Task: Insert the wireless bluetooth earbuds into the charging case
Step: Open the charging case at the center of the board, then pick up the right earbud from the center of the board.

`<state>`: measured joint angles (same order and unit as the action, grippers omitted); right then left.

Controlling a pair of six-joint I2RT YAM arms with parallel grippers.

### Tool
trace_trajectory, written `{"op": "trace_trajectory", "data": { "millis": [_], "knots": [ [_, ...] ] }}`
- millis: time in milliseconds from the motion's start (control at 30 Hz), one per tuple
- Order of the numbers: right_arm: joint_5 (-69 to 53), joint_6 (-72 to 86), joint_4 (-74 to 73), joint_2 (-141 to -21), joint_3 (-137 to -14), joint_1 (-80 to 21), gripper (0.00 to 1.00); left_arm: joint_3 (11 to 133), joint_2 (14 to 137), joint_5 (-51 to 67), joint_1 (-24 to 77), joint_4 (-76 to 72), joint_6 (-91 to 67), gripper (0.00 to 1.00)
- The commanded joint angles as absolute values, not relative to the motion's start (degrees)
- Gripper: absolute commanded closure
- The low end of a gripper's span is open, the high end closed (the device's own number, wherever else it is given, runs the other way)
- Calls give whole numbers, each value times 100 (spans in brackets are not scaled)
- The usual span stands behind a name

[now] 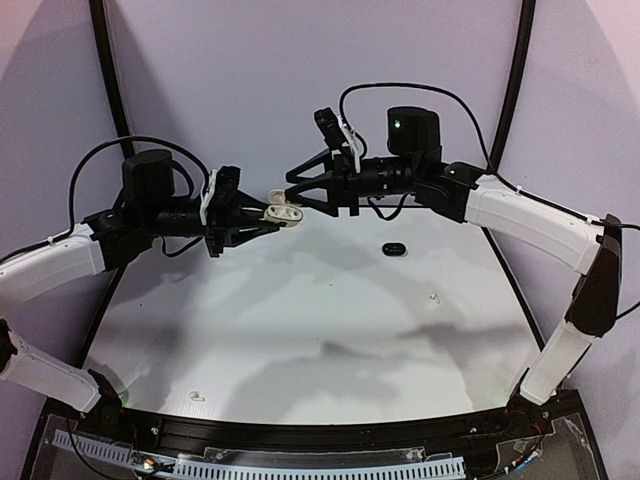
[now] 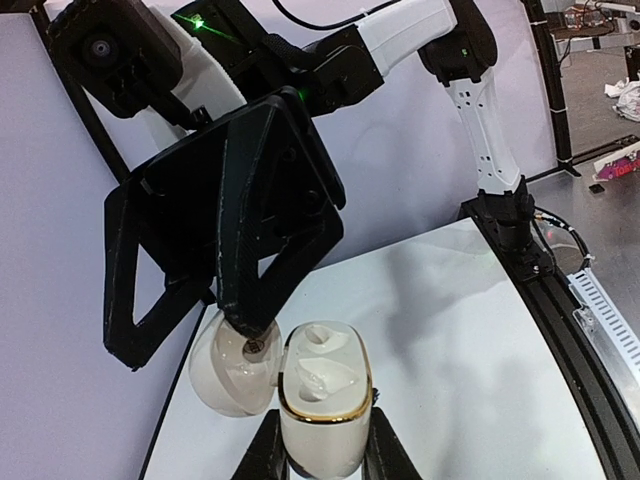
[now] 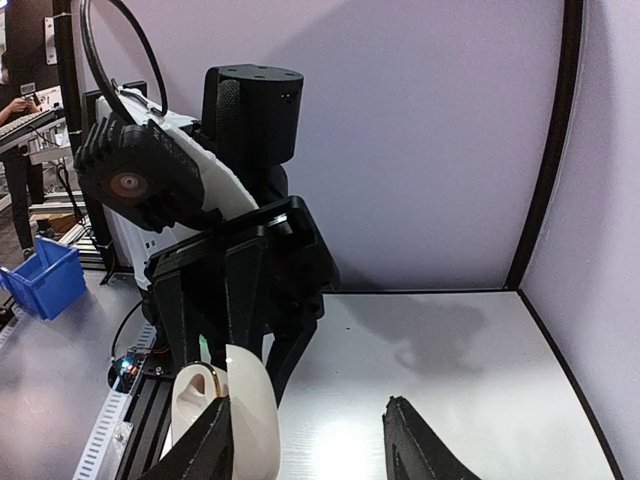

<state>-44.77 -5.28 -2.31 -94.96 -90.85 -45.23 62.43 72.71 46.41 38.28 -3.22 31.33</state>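
Note:
My left gripper (image 1: 268,216) is shut on a white charging case (image 1: 284,212) with a gold rim and holds it high above the table. In the left wrist view the case (image 2: 322,400) stands between my fingers with its lid (image 2: 228,372) swung open to the left. Both its sockets look empty. My right gripper (image 1: 300,190) is open, and one fingertip (image 2: 250,322) touches the inside of the lid. In the right wrist view the lid (image 3: 250,410) lies against my left finger. Two tiny white buds (image 1: 433,297) (image 1: 196,397) lie on the table.
A small black oval case (image 1: 394,248) lies on the white table (image 1: 330,330) right of centre, below the right arm. Purple walls close the back and sides. A black rail with cables (image 1: 300,450) runs along the near edge.

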Motion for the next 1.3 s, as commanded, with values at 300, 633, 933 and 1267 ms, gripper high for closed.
{"op": "trace_trajectory", "data": {
  "millis": [300, 633, 933, 1267],
  "knots": [
    [-4539, -410, 18, -9560, -9101, -4430, 47, 6113, 7237, 4930, 3882, -818, 1515, 99],
    [-4839, -131, 263, -9517, -9208, -4404, 31, 5780, 7387, 5001, 3879, -1470, 806, 99],
    [-2093, 1672, -1018, -8817, -9026, -3167, 30, 5196, 7194, 4434, 3885, -2296, 417, 99],
    [174, 692, -4657, -9183, -7871, -2178, 42, 4594, 7034, 4176, 3883, -3050, 213, 99]
  ]
}}
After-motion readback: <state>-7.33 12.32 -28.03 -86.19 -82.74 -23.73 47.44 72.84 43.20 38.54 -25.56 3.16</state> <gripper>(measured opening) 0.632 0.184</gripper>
